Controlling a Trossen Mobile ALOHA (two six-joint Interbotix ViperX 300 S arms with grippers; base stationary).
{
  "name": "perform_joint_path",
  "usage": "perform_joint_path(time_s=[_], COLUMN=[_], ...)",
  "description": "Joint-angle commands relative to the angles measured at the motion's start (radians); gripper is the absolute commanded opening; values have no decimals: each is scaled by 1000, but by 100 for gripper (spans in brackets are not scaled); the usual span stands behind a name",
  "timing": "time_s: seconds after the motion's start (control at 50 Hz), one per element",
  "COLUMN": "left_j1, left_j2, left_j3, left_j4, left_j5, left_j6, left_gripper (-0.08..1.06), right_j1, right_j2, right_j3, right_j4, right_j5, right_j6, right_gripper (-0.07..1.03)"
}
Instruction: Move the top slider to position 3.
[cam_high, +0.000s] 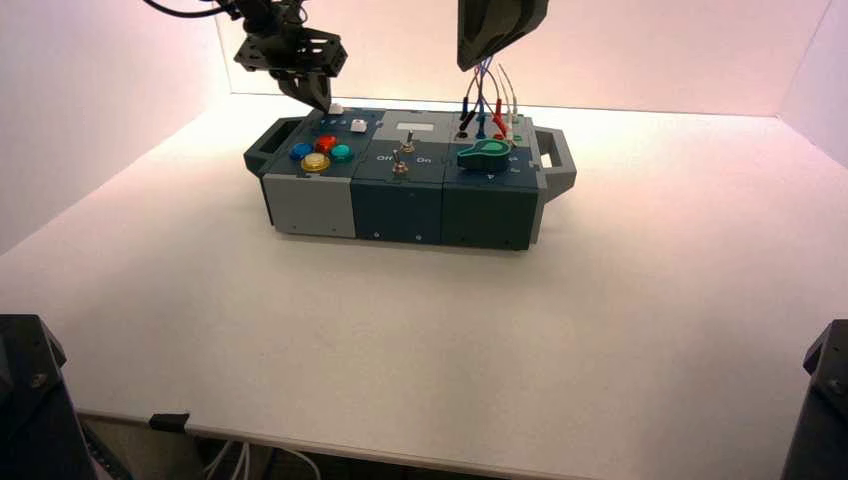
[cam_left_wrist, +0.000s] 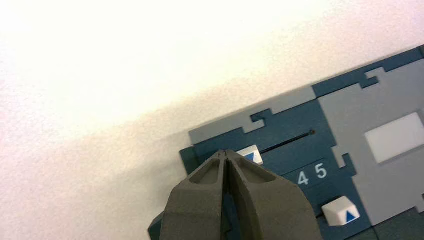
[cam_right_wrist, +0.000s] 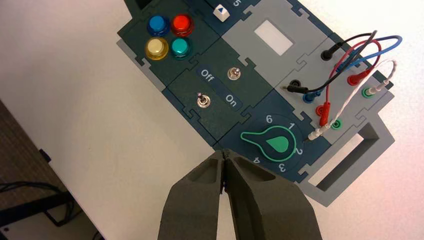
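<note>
With its fingertips pressed together at the left end of the top slider (cam_left_wrist: 251, 154), the left gripper (cam_left_wrist: 226, 151) could overshoot position 3 if pushed rightward too far.

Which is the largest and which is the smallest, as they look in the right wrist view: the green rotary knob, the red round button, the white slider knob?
1. Green rotary knob
2. Red round button
3. White slider knob

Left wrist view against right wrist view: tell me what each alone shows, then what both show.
Only the left wrist view: the top slider and the left gripper.
Only the right wrist view: the green knob, the wires and the right gripper.
Both: the lower slider and the printed 5.
</note>
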Motion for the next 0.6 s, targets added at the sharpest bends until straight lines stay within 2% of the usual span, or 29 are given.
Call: perform_joint_path(time_s=[0.02,0.6], left_j1=[-23,-29], left_j2=[-12,-11], left_j3=[-28,-35], left_j4=[-3,-5], left_j5=[-3,14], left_j6=[-6,-12], left_gripper=[-3,-3], right_j1=[2,2], right_j2=[-29,-32], right_j3=[-23,-28], right_j4=[3,3], right_j5=[-8,-6], right_j6=[3,3], right_gripper=[-2,-2])
